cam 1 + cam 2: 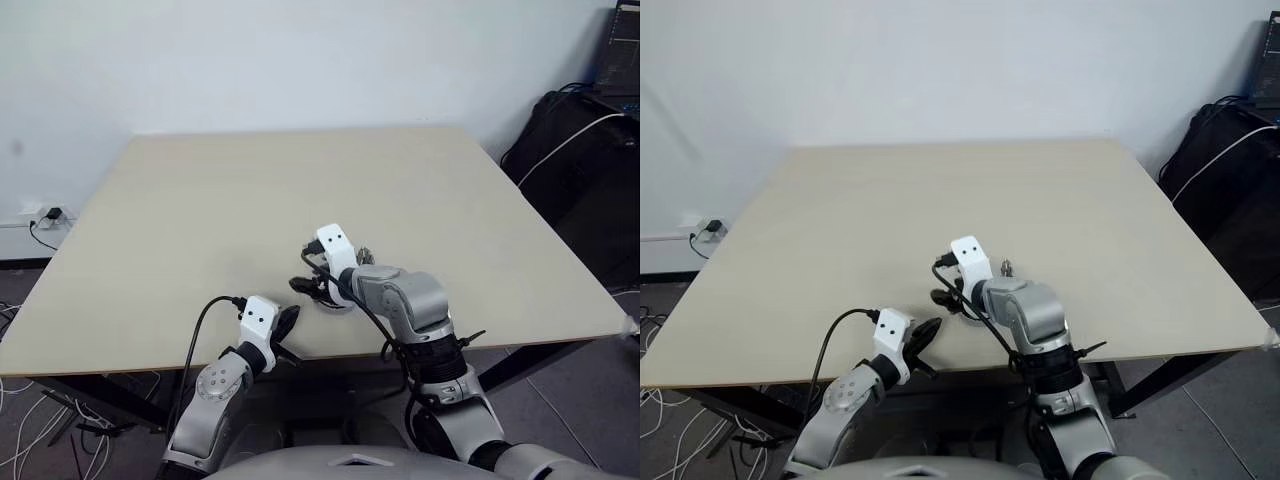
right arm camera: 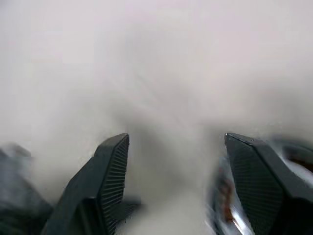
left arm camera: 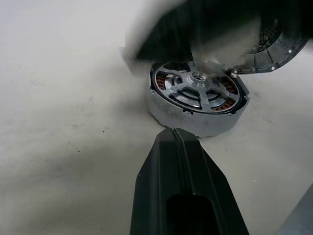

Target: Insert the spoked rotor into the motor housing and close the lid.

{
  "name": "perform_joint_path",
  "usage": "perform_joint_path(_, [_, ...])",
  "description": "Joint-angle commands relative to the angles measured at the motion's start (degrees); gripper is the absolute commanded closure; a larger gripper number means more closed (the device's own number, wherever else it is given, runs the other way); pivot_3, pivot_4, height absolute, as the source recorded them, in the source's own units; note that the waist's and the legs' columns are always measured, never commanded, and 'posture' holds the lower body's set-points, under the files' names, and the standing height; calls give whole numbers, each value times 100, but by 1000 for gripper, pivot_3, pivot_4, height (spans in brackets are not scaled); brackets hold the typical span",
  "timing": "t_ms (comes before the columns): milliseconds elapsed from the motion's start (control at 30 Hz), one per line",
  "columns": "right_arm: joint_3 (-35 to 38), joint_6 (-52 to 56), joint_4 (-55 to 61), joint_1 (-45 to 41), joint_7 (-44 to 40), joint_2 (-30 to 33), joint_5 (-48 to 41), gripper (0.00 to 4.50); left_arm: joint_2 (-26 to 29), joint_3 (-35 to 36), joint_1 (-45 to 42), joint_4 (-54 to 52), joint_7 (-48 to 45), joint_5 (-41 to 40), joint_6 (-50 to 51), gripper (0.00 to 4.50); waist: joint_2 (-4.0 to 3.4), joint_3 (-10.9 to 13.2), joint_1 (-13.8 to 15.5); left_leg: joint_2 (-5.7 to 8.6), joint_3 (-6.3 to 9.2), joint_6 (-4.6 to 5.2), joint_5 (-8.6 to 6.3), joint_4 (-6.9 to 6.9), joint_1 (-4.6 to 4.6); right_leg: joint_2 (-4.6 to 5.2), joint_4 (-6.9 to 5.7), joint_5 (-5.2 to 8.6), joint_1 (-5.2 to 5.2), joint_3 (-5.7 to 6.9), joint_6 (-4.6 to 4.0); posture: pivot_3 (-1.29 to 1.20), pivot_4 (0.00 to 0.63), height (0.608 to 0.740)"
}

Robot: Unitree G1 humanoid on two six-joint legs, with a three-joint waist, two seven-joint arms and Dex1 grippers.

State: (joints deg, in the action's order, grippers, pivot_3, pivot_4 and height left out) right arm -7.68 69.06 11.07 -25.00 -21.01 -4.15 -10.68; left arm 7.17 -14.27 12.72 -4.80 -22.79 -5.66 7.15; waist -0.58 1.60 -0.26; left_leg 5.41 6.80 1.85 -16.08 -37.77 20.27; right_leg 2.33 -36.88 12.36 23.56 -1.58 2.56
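Left gripper (image 1: 287, 322) clenched empty, at near table (image 1: 200, 200) edge; housing (image 3: 198, 105) just ahead of its tip, rotor (image 3: 195, 90) already seated inside, copper windings showing between spokes. Right gripper (image 2: 176, 186) released, jaws wide, nothing between, hovering right at housing. Lid (image 3: 274, 51) leans against housing's far rim, tilted, ribbed face showing.

Judgement: lid light, rigid, smooth metal, likely slippery; pinch across edge. Housing heavier, may slide when pressed. Right gripper crowds lid; table otherwise no obstacle.
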Motion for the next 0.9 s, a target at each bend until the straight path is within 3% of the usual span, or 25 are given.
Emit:
perform_joint_path(33, [248,-1017,588,46,121,-159,-195,1161,33,-31,-75,-170,-59,-16,-24,4500,-1,0,-2,0,0,0,0,0,0,0,1,0,-1,1,1,0,0,740])
perform_joint_path(300, [45,-3833,689,389,1444,371,1227,1161,82,-45,-55,-214,-124,-30,34,4500,-6,3,-25,2,-1,-4,0,3,-1,0,3,0,0,1,1,0,0,740])
perform_joint_path(533, [369,-4212,582,941,2411,890,2142,1161,117,-55,-38,-241,-110,20,44,4500,-7,4,-18,1,-3,-2,4,7,-1,0,1,2,0,-5,-3,0,0,740])
perform_joint_path(667, [511,-4179,570,1497,2570,1254,2480,1161,140,-58,-50,-221,-53,101,10,4500,-7,4,14,2,-4,7,8,6,-1,2,4,3,-6,-5,-4,0,0,740])
perform_joint_path(767, [531,-4130,576,1936,2656,1428,2688,1745,165,-54,-60,-219,-67,94,17,4500,-8,4,27,1,-7,24,17,7,0,1,3,4,-10,-8,-4,0,0,740])
perform_joint_path(900, [457,-3927,615,2498,2651,1480,2898,3098,192,-60,-96,-203,-74,101,28,4500,-10,6,31,-4,-9,24,17,9,1,-1,0,7,-17,-19,-6,0,0,740])
